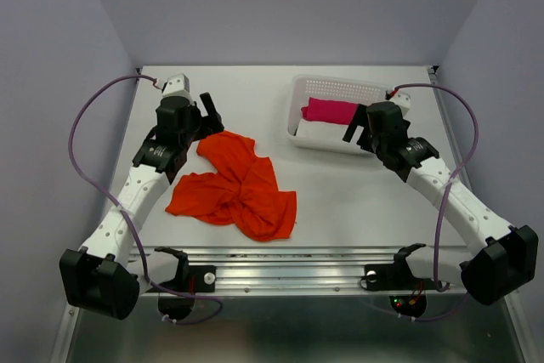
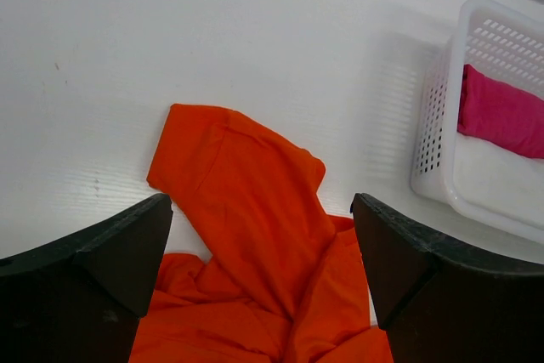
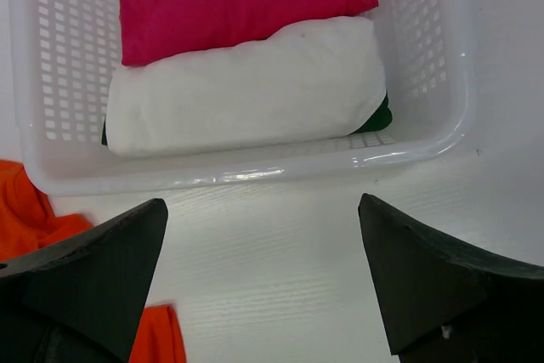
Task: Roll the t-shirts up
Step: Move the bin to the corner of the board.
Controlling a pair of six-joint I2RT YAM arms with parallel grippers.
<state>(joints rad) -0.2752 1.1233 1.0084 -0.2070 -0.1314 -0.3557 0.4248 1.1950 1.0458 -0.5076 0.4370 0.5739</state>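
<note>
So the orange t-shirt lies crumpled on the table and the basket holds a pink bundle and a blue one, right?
Not blue: the basket holds the pink bundle and a white bundle, as the right wrist view shows. The rest holds.

overhead view, 2 close wrist views, both showing basket (image 3: 246, 169)
</note>
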